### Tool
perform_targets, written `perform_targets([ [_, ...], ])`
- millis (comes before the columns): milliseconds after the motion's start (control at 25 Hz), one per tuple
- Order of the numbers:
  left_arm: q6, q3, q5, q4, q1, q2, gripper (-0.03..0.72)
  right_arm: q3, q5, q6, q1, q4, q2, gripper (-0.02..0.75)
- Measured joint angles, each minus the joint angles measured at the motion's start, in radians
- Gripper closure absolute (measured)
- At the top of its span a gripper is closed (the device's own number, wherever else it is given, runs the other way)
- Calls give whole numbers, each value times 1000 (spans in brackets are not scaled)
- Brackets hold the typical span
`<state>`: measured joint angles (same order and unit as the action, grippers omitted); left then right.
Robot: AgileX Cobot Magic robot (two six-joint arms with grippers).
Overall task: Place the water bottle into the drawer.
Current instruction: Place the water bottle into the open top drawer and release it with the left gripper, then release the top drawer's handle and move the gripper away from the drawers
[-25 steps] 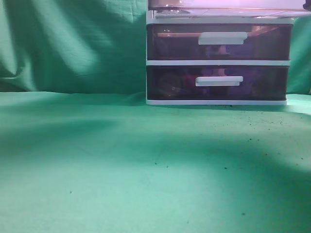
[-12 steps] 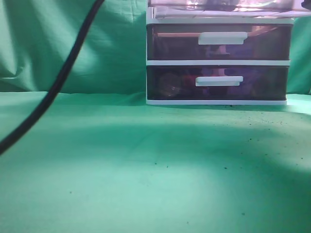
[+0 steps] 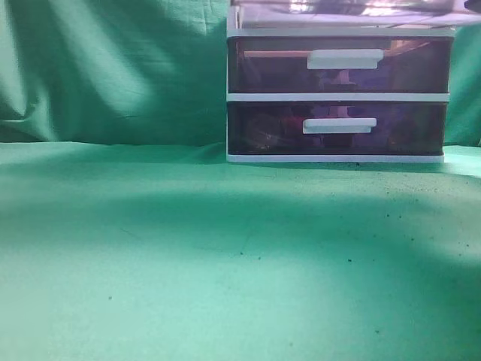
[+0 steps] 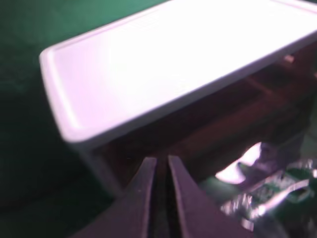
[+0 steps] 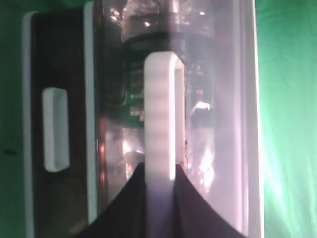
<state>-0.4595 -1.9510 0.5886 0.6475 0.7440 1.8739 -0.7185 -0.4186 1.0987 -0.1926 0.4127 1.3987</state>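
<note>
Exterior camera sits low at table height, facing the drawer unit (image 3: 338,94) frontally. Left wrist camera looks down across its white top (image 4: 163,64). Right wrist camera views the top drawer's handle (image 5: 161,119) close up.

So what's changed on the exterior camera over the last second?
A dark cable swung across the left half of the view half a second ago and has gone out of frame. At the top edge, the reflections in the top drawer shifted between pictures. The two lower drawers and the green cloth stayed as they were.
</note>
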Motion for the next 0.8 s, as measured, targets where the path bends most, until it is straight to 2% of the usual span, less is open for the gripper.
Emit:
perform_targets([
  [160,226,0,308,-196,0,-147,688,-84,26,81,0,-66,40,654],
  [240,269,0,409,-237,0,-208,688,-149,49,96,0,-71,84,654],
  [360,283,20,461,-281,0,-300,688,-269,83,100,0,-75,180,654],
  [560,290,233,475,-335,0,-472,688,-476,114,88,0,-80,345,654],
  [800,276,485,477,-360,0,-659,688,-589,126,72,0,-76,432,654],
])
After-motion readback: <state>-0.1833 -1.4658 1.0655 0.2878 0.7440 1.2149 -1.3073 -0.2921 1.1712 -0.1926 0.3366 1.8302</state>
